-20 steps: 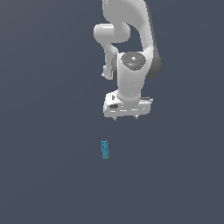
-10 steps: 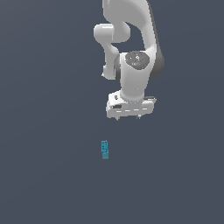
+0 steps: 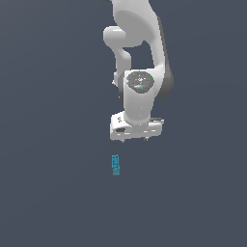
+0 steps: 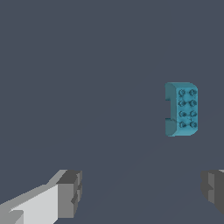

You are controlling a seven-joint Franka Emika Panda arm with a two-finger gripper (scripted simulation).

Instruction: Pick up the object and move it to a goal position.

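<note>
The object is a tiny teal-blue elongated block (image 3: 116, 165) with darker stud marks, lying on the dark grey floor. In the wrist view it (image 4: 181, 109) shows its studded face. My white gripper (image 3: 135, 140) hangs above the floor, a little behind the block and toward the exterior view's right. It is open and empty; in the wrist view its two grey fingertips (image 4: 70, 193) stand wide apart, with the block beyond them, closer to one fingertip.
The dark grey floor (image 3: 48, 193) stretches evenly around the block. The white arm (image 3: 140, 58) rises behind the gripper.
The arm has moved a little downward and toward the block. The block has not moved.
</note>
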